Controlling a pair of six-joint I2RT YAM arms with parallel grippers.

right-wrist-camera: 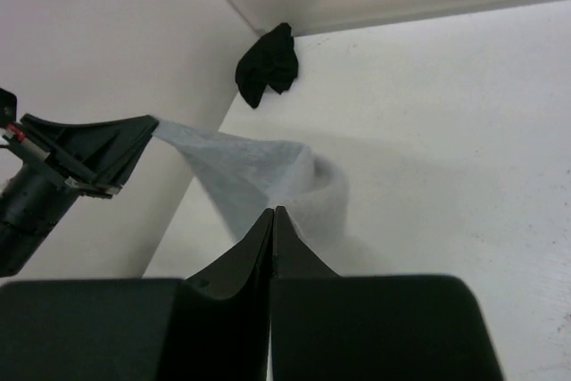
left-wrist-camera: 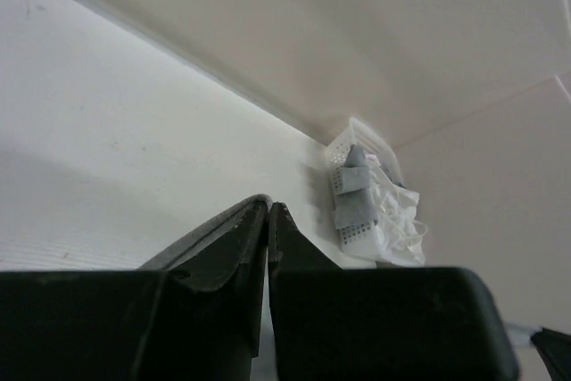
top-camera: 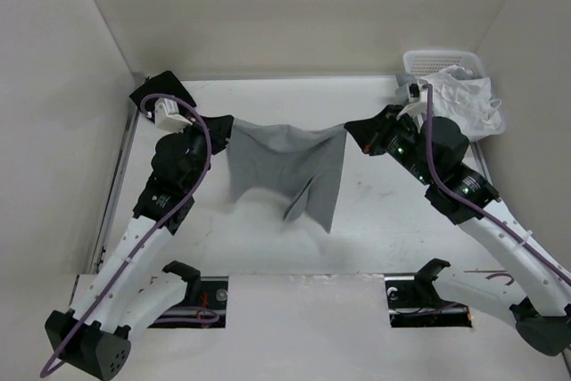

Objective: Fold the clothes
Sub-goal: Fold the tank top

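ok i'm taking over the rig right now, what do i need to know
Left gripper: jaws shut on one upper corner of the grey tank top.
Right gripper: jaws shut on the other upper corner.
Top hangs stretched between them over the table.
Done: picked up and spread. Left: lay it flat, make every fold.

The tank top [top-camera: 287, 167] hangs between my left gripper [top-camera: 225, 122] and my right gripper [top-camera: 350, 127], over the middle of the table [top-camera: 384, 220]. A basket [top-camera: 437, 60] holding laundry [top-camera: 468, 100] sits in the far right corner, and another garment [top-camera: 161, 88] lies in the far left corner.
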